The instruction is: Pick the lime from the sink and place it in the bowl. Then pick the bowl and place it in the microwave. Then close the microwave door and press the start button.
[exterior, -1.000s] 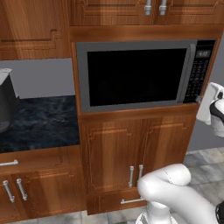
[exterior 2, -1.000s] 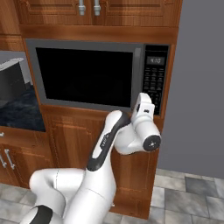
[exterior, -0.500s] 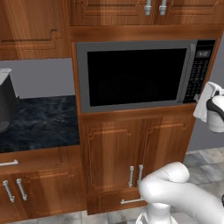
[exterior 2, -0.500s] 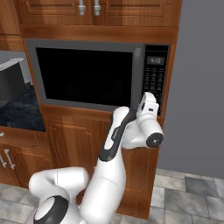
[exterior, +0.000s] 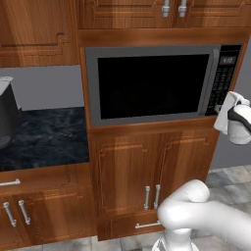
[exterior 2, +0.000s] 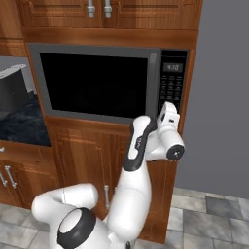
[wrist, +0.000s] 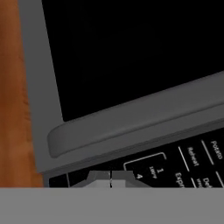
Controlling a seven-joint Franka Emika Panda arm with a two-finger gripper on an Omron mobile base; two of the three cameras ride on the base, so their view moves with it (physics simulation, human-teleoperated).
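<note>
The gripper (wrist: 110,178), fingers pressed together and holding nothing, hovers at the keypad (exterior 2: 170,92) of the microwave (exterior: 157,83), whose door (exterior 2: 95,82) is closed.

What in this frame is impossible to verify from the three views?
- Bowl and lime inside the microwave: dark window of the shut microwave door hides the interior, both base views.
- Start button: keypad labels too small; hand view cuts off most.
- Gripper contact with keypad: fingertips' distance from it can't be judged.
</note>
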